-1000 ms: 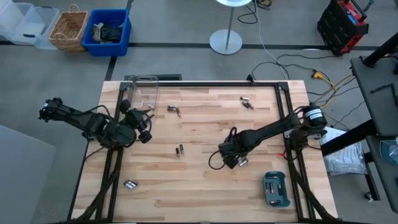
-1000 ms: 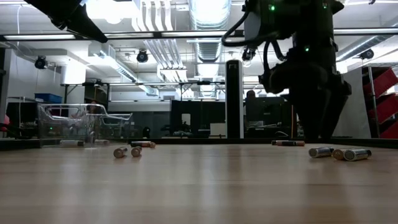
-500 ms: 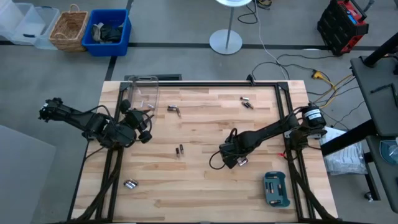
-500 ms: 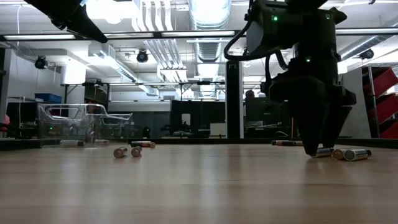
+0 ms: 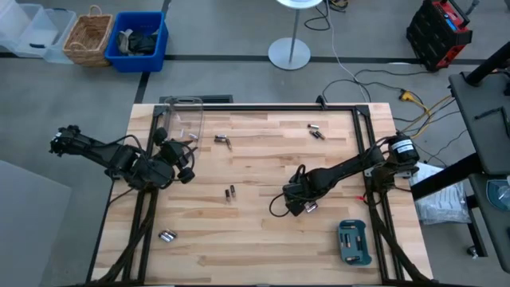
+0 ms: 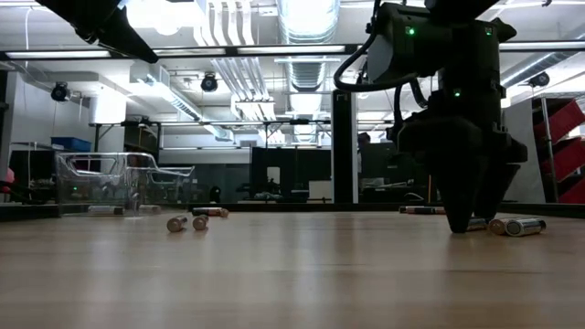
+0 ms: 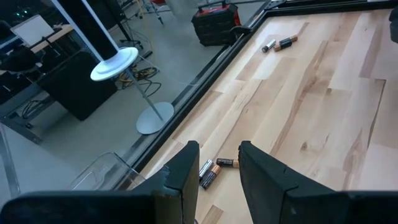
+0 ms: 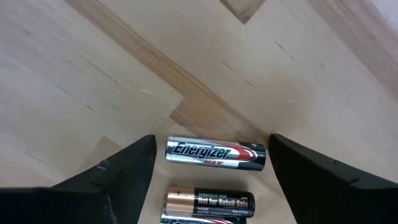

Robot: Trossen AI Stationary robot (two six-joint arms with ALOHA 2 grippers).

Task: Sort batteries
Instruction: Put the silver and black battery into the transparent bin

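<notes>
Three cells under my right claw: in the right wrist view a silver Energizer battery (image 8: 216, 154) lies crosswise between the fingers, a copper-and-black battery (image 8: 209, 201) just beside it, a third only an edge at the frame's border
Right gripper (image 5: 299, 206): down at the table's mid-right; fingers spread wide, one on each side of the silver cell, holding nothing (in the low view the tips look to be at the wood, though I cannot tell if they touch)
Left gripper (image 7: 216, 165): parked at the table's left edge near the clear plastic box (image 5: 182, 117); fingers apart, empty; it looks out over a group of three batteries (image 7: 210, 171), with more farther off
Other batteries: strays near the far edge (image 5: 316, 130), a pair mid-table (image 5: 231, 192), one lot near the front left (image 5: 166, 236)
Teal tray (image 5: 354, 242): front right corner, near my working arm
Step in hand: as I judge it, lining up a pick on the silver cell; sorting looks barely begun
Next move: close squarely on the silver cell alone; its neighbour lies so near that a finger could nudge it; then lift and carry toward the tray, I expect
</notes>
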